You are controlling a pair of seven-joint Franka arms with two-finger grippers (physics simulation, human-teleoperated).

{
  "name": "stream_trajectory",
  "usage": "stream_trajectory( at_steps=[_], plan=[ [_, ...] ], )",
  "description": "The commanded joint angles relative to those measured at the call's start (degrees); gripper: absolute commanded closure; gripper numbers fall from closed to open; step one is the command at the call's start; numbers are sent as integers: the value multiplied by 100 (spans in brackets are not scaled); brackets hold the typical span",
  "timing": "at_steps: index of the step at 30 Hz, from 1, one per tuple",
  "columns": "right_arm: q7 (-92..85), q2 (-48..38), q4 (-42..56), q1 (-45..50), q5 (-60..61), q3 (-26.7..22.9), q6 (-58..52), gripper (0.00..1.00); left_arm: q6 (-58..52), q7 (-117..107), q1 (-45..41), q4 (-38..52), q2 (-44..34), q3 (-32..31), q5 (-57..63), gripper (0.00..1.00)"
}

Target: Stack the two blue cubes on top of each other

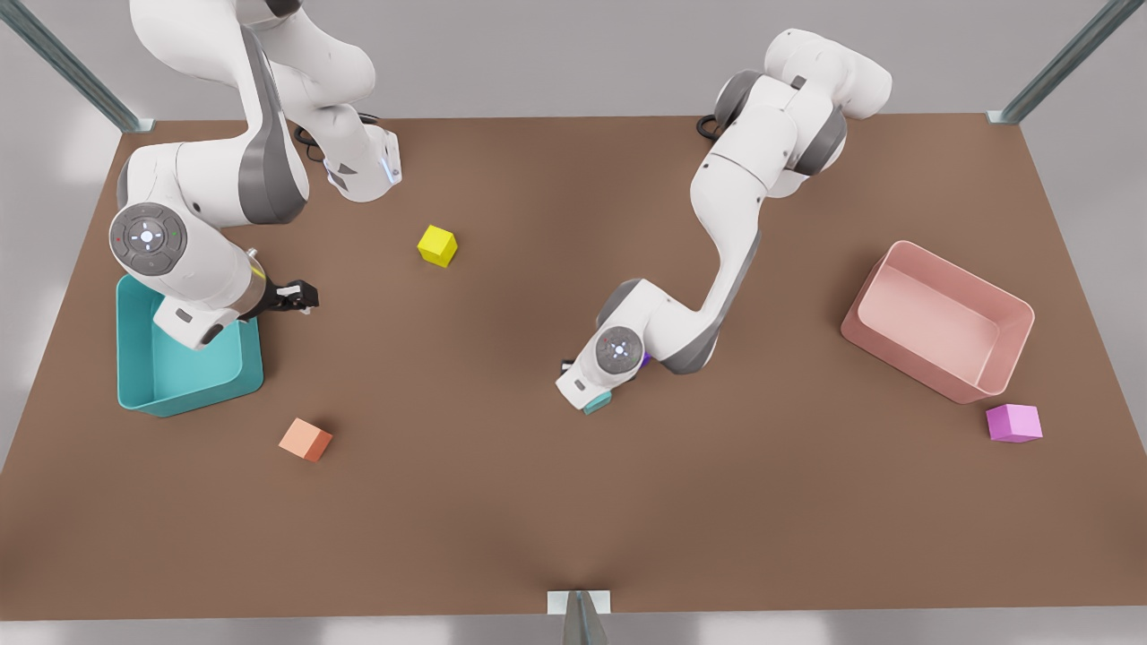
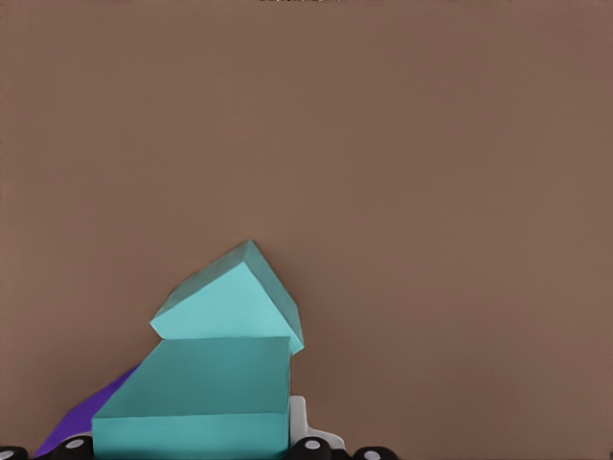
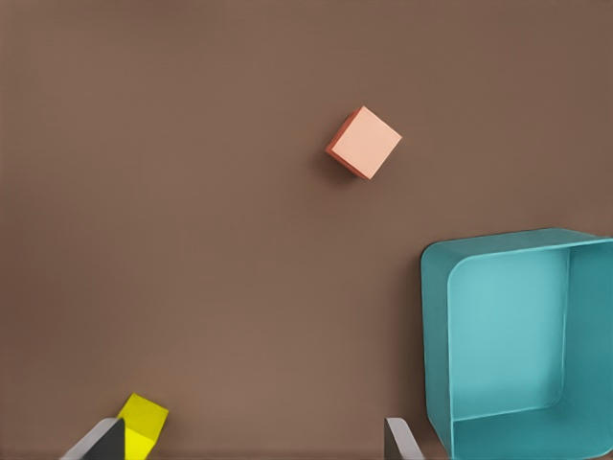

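Down at mid-table, the left gripper [image 1: 599, 394] sits low over the brown table [image 1: 502, 520], and a sliver of teal peeks out beneath the wrist in the front view. From the left wrist view the story is clearer: one blue cube [image 2: 196, 407] sits right at the fingers, its broad face square to the camera, edges level. Whether the fingers are clamped on it I cannot tell. The second blue cube [image 2: 230, 302] lies under the first and is turned corner-on, its corner pointing away from the gripper, flat rather than tilted. A purple cube [image 2: 86, 412] pokes out beside the near one. Over at the front view's left, the right gripper [image 1: 300, 296] hovers by the teal bin [image 1: 193, 381], fingers spread wide with nothing between them. The orange cube [image 1: 306, 439] lies near the bin, and the yellow cube [image 1: 437, 245] sits apart. At the front view's right are a pink bin [image 1: 936, 318] and a pink cube [image 1: 1013, 422].
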Motion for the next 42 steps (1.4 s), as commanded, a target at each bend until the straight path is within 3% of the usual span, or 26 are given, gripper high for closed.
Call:
stream_trajectory(
  at_steps=[1,7,8,9,10,24,28,31,34,37,39,42],
  plan=[
    [-11,-6,2,0,3,-1,-7,0,168,-1741,-8,-1,9,0,-44,45],
    [6,3,2,9,12,8,-7,0,177,-1732,1,-1,53,9,-44,44],
    [6,3,2,9,3,8,-7,0,177,-1732,9,-1,53,9,-44,36],
    [15,3,2,9,3,8,-7,0,186,-1732,18,-1,62,9,-44,9],
    [15,3,2,9,3,8,-7,0,256,-1732,27,-1,62,9,-44,0],
    [15,12,2,9,3,17,-7,0,168,-1776,97,113,-17,-9,-105,0],
    [15,12,11,9,3,17,-7,0,-324,-1776,150,122,-140,-9,-158,0],
    [15,12,11,9,3,17,-7,0,-1606,-1732,334,122,-808,9,-220,0],
    [6,12,11,9,3,8,-7,0,-3734,868,2074,104,-2381,0,351,0],
    [15,12,11,9,3,8,-7,0,-4173,2608,3015,78,-2715,-18,1011,0],
    [15,12,11,9,3,17,-7,0,-2442,3014,3534,-2348,-3998,-554,1028,0],
    [15,12,11,9,3,17,-7,0,-3795,3005,3507,-1496,-3937,-422,993,0]
  ],
)
